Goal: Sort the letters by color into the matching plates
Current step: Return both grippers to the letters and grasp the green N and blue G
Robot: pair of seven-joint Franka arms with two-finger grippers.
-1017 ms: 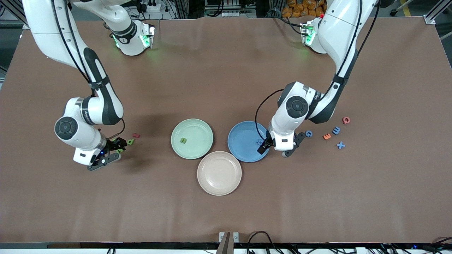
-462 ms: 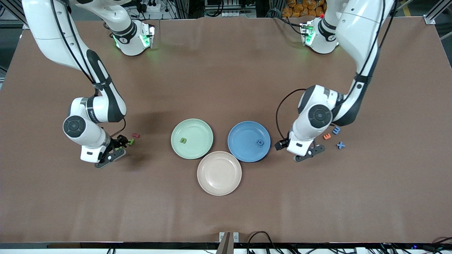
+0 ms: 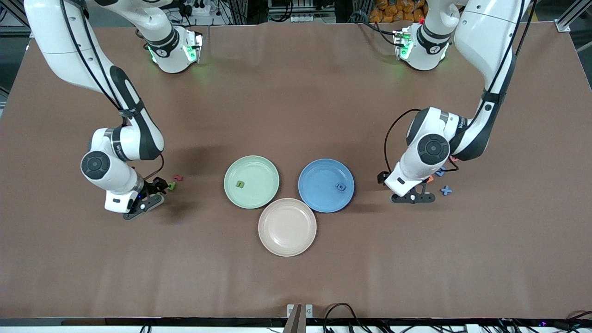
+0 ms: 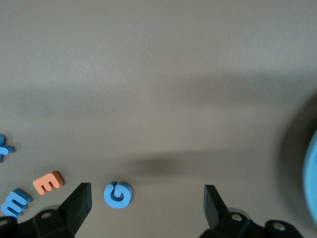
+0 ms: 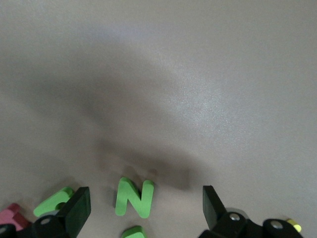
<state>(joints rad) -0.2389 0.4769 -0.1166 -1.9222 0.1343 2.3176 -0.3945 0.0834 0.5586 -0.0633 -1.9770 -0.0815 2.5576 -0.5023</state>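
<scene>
Green N (image 5: pixel 134 198) flat between open fingers.

beige plate (image 3: pixel 287 227): nearest front camera | orange E (image 4: pixel 48 182): on table (image 3: pixel 296 277) | pink letter (image 3: pixel 178 177)

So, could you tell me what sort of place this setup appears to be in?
Most likely a robotics lab: two Franka arms are mounted at a brown-covered table, aluminium framing and cables edge it, and colored plates with foam letters serve as test props.
</scene>
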